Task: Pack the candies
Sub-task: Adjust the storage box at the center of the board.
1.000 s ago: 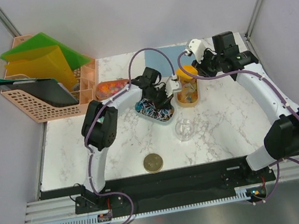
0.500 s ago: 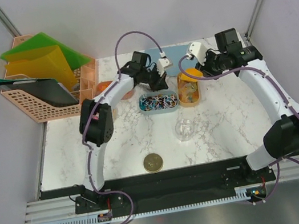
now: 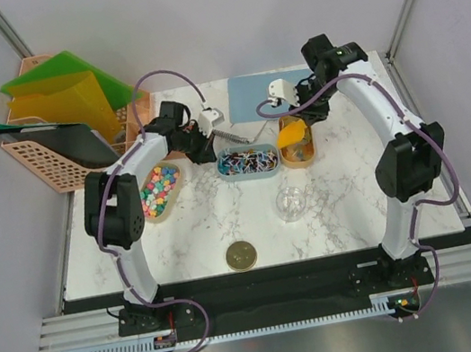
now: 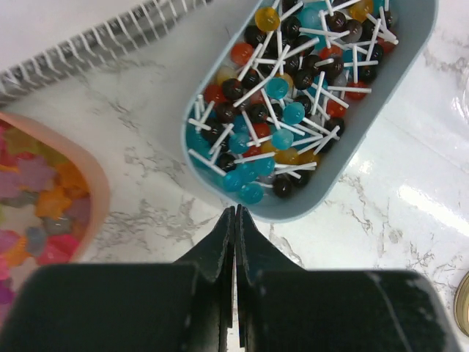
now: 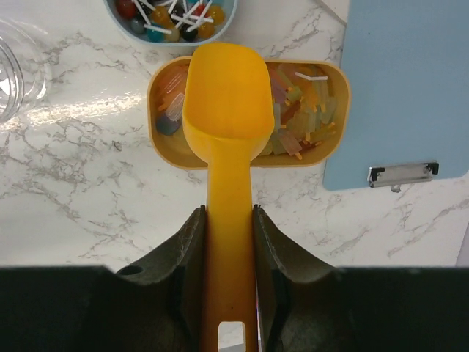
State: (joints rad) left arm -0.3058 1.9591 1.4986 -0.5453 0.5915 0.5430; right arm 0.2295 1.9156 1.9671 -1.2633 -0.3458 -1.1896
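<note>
Pastel candies [image 3: 156,190] fill a pink tray [image 3: 169,167] at the left; they also show in the left wrist view [image 4: 37,213]. Small lollipops [image 4: 293,95] fill a blue-grey tray [image 3: 250,173]. Orange and pale wrapped candies [image 5: 308,110] lie in a yellow tray [image 5: 338,81]. My left gripper [image 4: 236,213] is shut and empty, between the pink tray [image 4: 99,198] and the blue-grey tray [image 4: 410,81]. My right gripper [image 5: 226,220] is shut on the handle of the orange scoop [image 5: 226,95], whose empty bowl hangs over the yellow tray [image 3: 299,163].
A clear jar [image 3: 291,203] lies in front of the trays, and a gold lid [image 3: 241,254] sits near the front edge. A blue clipboard [image 3: 249,96] lies at the back, and a metal coil lies by the trays. A pink basket [image 3: 69,164] with folders stands at the far left.
My left arm swung left from the blue-grey tray. The pink tray now shows clear of the arm. The blue-grey tray lies straighter. My right arm moved down with the scoop.
</note>
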